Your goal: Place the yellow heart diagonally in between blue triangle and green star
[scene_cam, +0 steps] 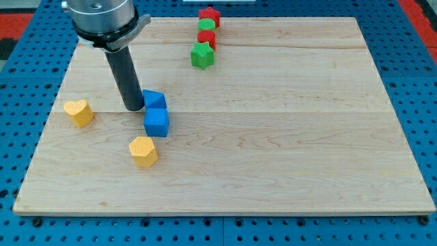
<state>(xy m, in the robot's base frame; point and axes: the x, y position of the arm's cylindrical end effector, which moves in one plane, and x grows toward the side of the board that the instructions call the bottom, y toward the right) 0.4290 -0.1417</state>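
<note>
The wooden board (273, 137) fills most of the view, pale and mostly bare on the view's right. The arm's dark rod comes down from the view's top left, and my tip (134, 108) rests on the board just left of the upper of two blue blocks. There are no jaws to report, only a plain rod. That upper blue block (153, 100), seemingly the blue triangle, touches a blue cube (156, 122) just below it. At the view's top, four blocks stand in a tight column: a red block (209, 15), a green block (206, 26), a second red block (207, 38), then the green star (202, 55) nearest the centre. The yellow heart (79, 113) lies well to the left of my tip, near the board's left edge, far from the line between triangle and star. A second yellow block (143, 151), six-sided by its look, sits below the blue pair. The risk, as I judge it: my tip is almost against the triangle, so any drift rightward shoves it and shifts the target gap; and pushing the heart rightward could ram it into the blue pair
</note>
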